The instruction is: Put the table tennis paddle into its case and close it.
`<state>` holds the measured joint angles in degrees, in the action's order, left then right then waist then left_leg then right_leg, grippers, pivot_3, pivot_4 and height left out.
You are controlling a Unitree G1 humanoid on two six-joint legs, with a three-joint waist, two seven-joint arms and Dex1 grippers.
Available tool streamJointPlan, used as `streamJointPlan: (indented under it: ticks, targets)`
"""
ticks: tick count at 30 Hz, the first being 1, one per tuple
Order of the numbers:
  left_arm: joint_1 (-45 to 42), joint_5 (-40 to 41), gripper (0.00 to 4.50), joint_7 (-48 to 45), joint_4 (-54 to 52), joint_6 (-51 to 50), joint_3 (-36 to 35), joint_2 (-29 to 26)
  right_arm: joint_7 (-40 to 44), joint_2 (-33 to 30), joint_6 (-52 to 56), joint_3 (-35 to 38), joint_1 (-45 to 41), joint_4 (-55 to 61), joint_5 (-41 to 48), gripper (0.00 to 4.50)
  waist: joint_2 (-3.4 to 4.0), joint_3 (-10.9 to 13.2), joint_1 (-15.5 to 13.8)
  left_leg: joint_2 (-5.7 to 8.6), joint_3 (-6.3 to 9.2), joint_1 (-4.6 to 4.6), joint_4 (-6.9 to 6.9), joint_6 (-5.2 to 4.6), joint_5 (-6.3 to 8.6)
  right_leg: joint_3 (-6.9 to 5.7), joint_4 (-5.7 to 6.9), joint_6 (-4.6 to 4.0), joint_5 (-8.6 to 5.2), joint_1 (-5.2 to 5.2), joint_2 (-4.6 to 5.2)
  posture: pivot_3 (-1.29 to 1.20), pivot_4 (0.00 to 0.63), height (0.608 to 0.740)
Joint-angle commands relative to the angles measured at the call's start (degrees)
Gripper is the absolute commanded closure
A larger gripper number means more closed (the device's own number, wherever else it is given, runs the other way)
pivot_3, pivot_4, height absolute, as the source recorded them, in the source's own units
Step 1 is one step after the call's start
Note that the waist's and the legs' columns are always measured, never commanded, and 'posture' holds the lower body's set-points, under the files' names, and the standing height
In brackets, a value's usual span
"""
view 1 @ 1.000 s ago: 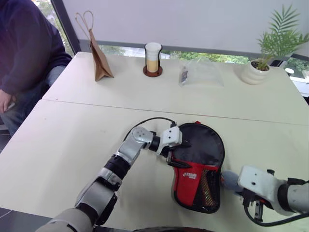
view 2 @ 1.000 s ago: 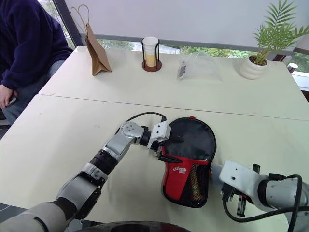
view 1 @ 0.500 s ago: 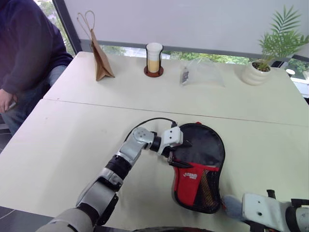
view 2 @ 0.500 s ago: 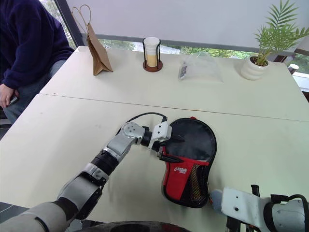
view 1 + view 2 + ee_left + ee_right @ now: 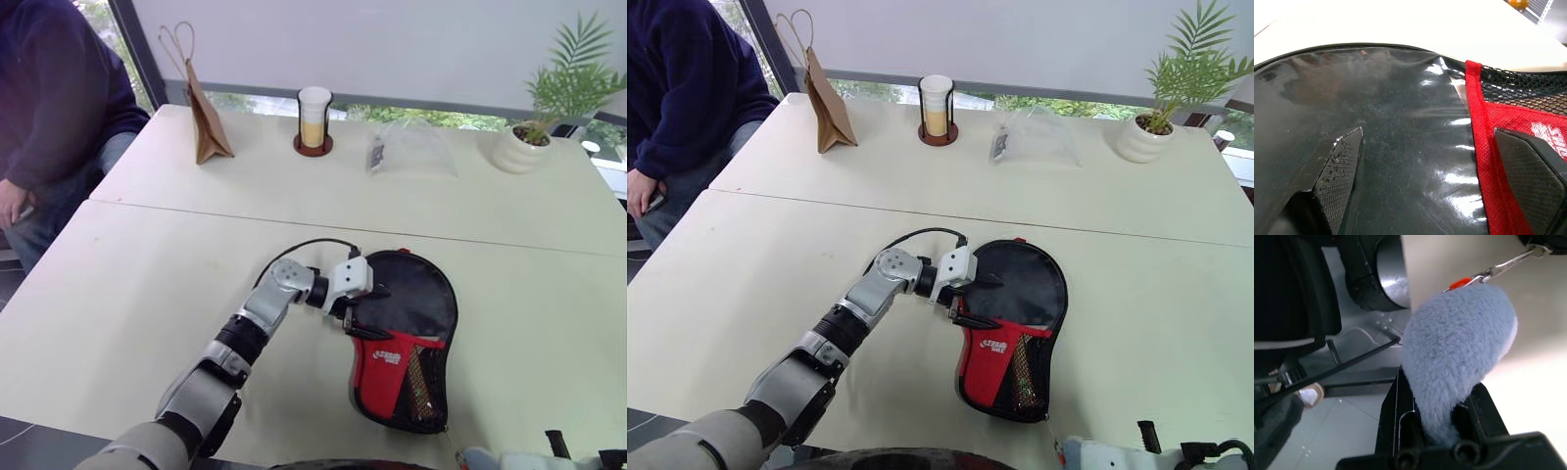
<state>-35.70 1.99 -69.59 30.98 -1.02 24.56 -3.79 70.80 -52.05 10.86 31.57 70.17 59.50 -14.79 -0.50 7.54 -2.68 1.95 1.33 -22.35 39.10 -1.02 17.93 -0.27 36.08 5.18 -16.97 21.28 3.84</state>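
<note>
Pulling on the zip looks like the step in hand. The right gripper is pinching the grey fluffy ball, which hangs off a small metal chain with a red bead; in the head views that ball sits at the table's near edge, about 5 o'clock from the case.

The left gripper is spread wide, one finger over the glossy black face, the other over the red panel, at the case's 9 o'clock side. Contact isn't confirmable; it reads as hovering or lightly bracing.

The case lies flat near the middle of the table, round end at 12 o'clock, red mesh end at 6 o'clock. The paddle isn't separately visible; presumably it is inside.

Risks:
- The ball is soft fur. The grip may slip through it, or the chain may snap or unhook under load.
- The pull heads off the near edge. If the left gripper isn't pressing down, the whole case slides toward 6 o'clock and off the table instead of zipping.
- An off-axis pull jams the slider at the curve.
- The paddle handle may block the last stretch of zip.

The paper bag, cup and plant sit well apart, so there is no collision concern.
</note>
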Motion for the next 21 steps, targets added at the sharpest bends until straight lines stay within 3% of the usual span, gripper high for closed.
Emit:
streamJointPlan:
  ticks: [1, 5, 9, 17, 21]
  targets:
    - [1.2, -1.9, 0.00, 1.2, 3.8, -2.2, 1.0, -1.0, 4.0, 1.0, -0.9, -0.4, 2.3, 0.1, -0.8, 4.49, 0.00, 0.0, -0.1, 0.00, 0.00, 0.00, 0.00, 0.00, 0.00, 0.00, -0.01, -0.01, 0.00, 0.01, 0.00, 0.00, 0.150, 0.740]
    - [0.7, -2.0, 0.00, 1.2, 4.6, -1.9, 1.0, -0.8, 5.0, 1.6, 0.5, 1.8, 0.5, 0.4, 0.4, 4.49, 0.00, 0.0, -0.2, 0.00, 0.00, 0.00, 0.00, 0.00, 0.00, 0.00, -0.01, -0.02, -0.01, 0.01, 0.01, 0.00, 0.150, 0.740]
    - [0.1, -2.0, 0.00, 1.3, 5.5, -1.5, 0.9, -0.4, 5.4, -0.2, 7.2, 3.3, -8.0, 0.4, 4.3, 4.49, -0.06, 0.0, 0.0, 0.00, 0.00, 0.00, 0.00, -0.01, 0.01, 0.00, -0.04, -0.02, -0.01, 0.00, 0.01, 0.00, 0.150, 0.740]
    - [-0.7, -2.3, 0.00, 1.5, 6.6, -0.7, 0.7, 0.3, 5.6, -7.1, 13.3, -2.6, -23.6, -4.1, 4.5, 4.49, -0.01, 0.0, 0.2, 0.01, 0.00, -0.04, -0.02, -0.01, 0.00, -0.01, -0.01, 0.10, 0.06, -0.10, 0.01, 0.00, 0.150, 0.740]
    - [-0.9, -2.0, 0.00, 2.0, 6.7, -0.4, 0.0, 0.0, 7.4, -9.3, 14.6, -3.8, -27.1, -5.3, 6.0, 2.67, -0.03, 0.0, 0.3, 0.01, 0.00, -0.05, -0.01, -0.02, 0.00, -0.01, -0.02, 0.10, 0.06, -0.12, 0.01, 0.00, 0.150, 0.740]
